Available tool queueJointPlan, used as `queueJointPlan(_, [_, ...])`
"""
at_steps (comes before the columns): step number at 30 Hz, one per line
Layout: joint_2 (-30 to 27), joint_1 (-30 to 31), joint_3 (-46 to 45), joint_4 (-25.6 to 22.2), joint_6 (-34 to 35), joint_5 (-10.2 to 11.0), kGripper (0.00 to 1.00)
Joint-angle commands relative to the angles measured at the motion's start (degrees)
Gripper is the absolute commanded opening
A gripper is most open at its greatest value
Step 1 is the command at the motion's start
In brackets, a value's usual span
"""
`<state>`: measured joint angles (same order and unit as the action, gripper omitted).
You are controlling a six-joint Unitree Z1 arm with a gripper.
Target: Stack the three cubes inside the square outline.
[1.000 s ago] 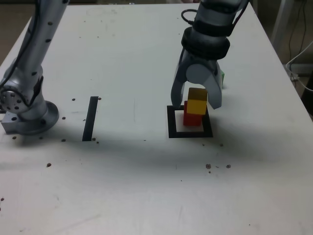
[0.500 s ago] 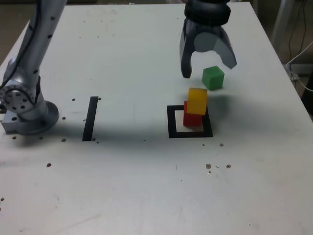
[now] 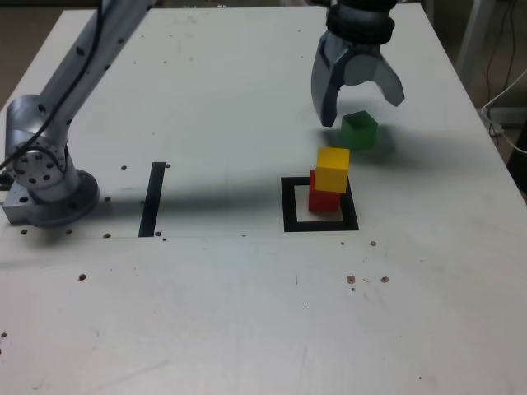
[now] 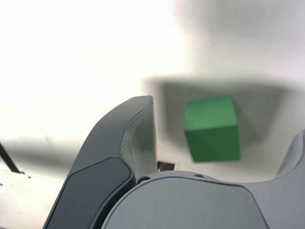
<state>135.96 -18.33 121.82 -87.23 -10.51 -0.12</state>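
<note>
With the yellow cube (image 3: pixel 333 167) already resting on the red cube (image 3: pixel 324 198) inside the square outline (image 3: pixel 289 206), only the green cube (image 3: pixel 359 129), farther back, remains beneath the wide-spread, empty gripper (image 3: pixel 360 105).

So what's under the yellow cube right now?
The red cube, standing on the white centre of the square outline. Its top face is covered by the yellow cube.

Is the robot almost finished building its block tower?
Two of three are done: the yellow cube sits on the red cube inside the square outline. The gripper is open and empty, above the green cube, which sits on the table outside the outline. Left to do: grab it and put it on top.
</note>
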Motion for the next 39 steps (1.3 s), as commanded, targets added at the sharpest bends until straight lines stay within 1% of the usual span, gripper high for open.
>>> queueJointPlan(1, [1.86, -0.18, 2.06, -0.98, 0.14, -0.19, 0.97])
queueJointPlan(7, [5.24, -0.37, 5.55, -2.22, 0.2, -0.31, 0.94])
queueJointPlan(10, [5.84, -0.38, 5.93, -2.56, 0.4, -0.47, 0.89])
queueJointPlan(12, [5.99, -0.38, 5.92, -2.75, 0.61, -0.68, 0.84])
queueJointPlan(13, [6.02, -0.38, 5.92, -2.84, 0.7, -0.8, 0.8])
queueJointPlan(16, [5.92, -0.16, 6.26, -3.09, 0.94, -0.84, 0.64])
queueJointPlan(19, [5.75, 0.18, 6.87, -3.2, 0.68, -0.28, 0.44])
queueJointPlan(20, [5.72, 0.29, 7.03, -3.2, 0.51, -0.1, 0.39])
queueJointPlan(23, [5.72, 0.48, 7.22, -3.24, -0.08, 0.2, 0.3])
queueJointPlan(39, [5.48, 0.7, 6.67, -3.85, -0.63, -0.02, 0.29])
